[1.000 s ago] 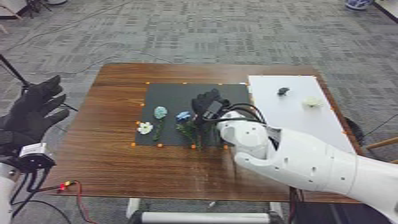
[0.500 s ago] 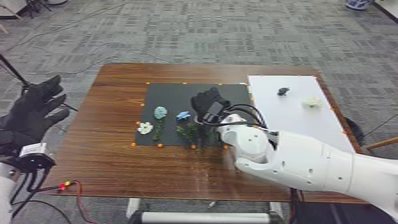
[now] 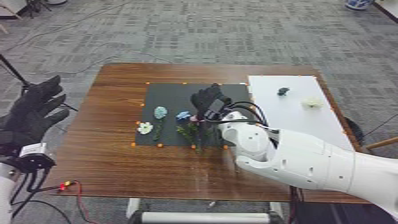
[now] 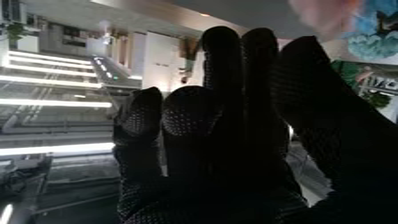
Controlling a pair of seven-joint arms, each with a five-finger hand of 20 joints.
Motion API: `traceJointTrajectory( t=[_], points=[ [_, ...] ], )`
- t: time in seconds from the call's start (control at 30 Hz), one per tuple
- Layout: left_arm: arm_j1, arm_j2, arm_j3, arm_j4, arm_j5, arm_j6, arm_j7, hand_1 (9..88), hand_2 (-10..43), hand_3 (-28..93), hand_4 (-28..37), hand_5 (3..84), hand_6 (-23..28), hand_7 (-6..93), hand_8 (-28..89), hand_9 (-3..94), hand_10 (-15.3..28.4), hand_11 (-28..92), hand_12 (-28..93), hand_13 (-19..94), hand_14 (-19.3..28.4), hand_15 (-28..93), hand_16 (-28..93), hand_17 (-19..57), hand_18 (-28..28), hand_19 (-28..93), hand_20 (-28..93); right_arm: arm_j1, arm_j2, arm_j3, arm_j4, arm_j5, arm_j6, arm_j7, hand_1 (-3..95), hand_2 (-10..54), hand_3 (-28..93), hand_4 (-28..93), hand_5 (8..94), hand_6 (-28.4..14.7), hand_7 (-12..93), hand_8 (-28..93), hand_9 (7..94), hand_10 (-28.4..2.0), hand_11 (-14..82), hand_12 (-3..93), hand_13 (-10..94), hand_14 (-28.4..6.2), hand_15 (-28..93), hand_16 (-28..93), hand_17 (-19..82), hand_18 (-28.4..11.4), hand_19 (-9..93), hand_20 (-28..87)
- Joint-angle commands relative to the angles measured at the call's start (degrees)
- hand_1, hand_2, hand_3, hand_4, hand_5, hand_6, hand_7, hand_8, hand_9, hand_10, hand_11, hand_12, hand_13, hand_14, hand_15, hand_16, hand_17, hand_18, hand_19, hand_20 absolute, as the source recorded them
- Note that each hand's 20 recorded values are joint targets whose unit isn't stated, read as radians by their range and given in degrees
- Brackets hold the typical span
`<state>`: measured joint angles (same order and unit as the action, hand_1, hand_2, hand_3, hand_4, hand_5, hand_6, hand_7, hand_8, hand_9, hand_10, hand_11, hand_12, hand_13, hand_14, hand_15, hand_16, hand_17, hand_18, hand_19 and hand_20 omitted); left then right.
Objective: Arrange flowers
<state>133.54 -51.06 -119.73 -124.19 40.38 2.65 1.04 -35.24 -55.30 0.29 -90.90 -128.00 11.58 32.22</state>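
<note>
Over the dark mat (image 3: 169, 92), my right hand (image 3: 205, 98) is open in the head view, its palm side hard to see. Just below its fingers lie a pink flower (image 3: 195, 118) and a blue flower (image 3: 183, 115) with green stems. Farther left are a pale teal flower (image 3: 160, 112) and a white flower (image 3: 145, 128). In the right wrist view the hand (image 4: 240, 120) has fairly straight fingers holding nothing; a blurred pink flower (image 4: 327, 16) and a blue flower (image 4: 371, 42) are near the thumb. My left hand (image 3: 32, 111) stands open off the table's left side.
A white sheet (image 3: 298, 120) lies on the right of the brown table (image 3: 115, 165), bearing a cream flower (image 3: 311, 102) and a small dark object (image 3: 282, 91). Red and black cables (image 3: 78, 192) hang at the front left corner.
My right hand has shifted slightly toward the far side of the table, and the pink flower now shows beside it. The left hand has kept still.
</note>
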Motion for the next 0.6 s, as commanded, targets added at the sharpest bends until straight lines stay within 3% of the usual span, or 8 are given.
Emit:
traceJointTrajectory(
  t=[0.03,0.33,0.53,0.57,0.6],
  points=[
    [0.7,-0.51,-0.29,-0.34,-0.27,-0.23,-0.13,30.3,-3.7,44,-28.3,17.5,1.2,19.0,-8,10.1,7.8,17,21,1,10.6,33,-5,-14.2,19.0,31,11,-0.3,1.4,2.1,-2.8,-0.8,-2.5,0.8,36.0,-9.5,89,-28,56.7,2.6,38,-13,60.9,-8.8,33.6,26.9,61,-7.2,79,37,28,-20.5,81,56],
    [0.5,-0.55,-0.27,-0.26,-0.09,-0.23,-0.44,30.3,-3.4,44,-28.3,17.5,1.3,18.8,-8,10.1,7.8,17,20,1,10.6,33,-5,-14.3,19.0,31,10,-2.2,3.5,7.2,-7.6,0.4,-2.7,2.8,33.8,-9.5,91,-28,49.6,0.0,34,-16,53.1,-11.2,32.9,25.5,59,-8.3,79,36,27,-21.3,81,56],
    [0.4,-0.52,-0.22,-0.30,-0.13,-0.33,-0.46,29.7,-3.6,45,-28.3,17.5,1.3,18.9,-8,10.1,7.8,17,20,1,10.6,33,-5,-14.3,19.0,31,10,-1.3,2.0,5.0,-5.9,-0.5,-2.5,3.4,33.0,-9.5,90,-28,49.4,-0.7,34,-15,52.8,-11.8,35.0,26.3,60,-8.2,80,35,27,-21.7,82,56],
    [0.4,-0.49,-0.14,-0.30,-0.15,-0.32,-0.55,29.8,-3.6,45,-28.3,17.5,1.2,18.9,-8,10.1,7.8,17,20,1,10.6,33,-5,-14.3,19.0,31,10,-1.6,2.0,5.2,-5.5,0.4,-2.0,2.4,33.1,-9.5,90,-28,49.5,-0.7,34,-15,52.8,-11.8,35.1,26.3,60,-8.2,80,35,27,-21.6,82,56],
    [0.3,-0.47,-0.08,-0.27,-0.09,-0.36,-0.54,29.9,-3.5,45,-28.3,17.5,1.2,18.9,-8,10.1,7.8,17,20,1,10.6,33,-5,-14.3,19.0,31,10,-0.8,1.9,3.3,-4.3,1.9,4.1,1.1,33.6,-9.5,90,-28,49.7,-0.5,35,-15,52.8,-11.8,35.2,26.3,60,-8.2,80,35,27,-21.5,82,56]
  ],
)
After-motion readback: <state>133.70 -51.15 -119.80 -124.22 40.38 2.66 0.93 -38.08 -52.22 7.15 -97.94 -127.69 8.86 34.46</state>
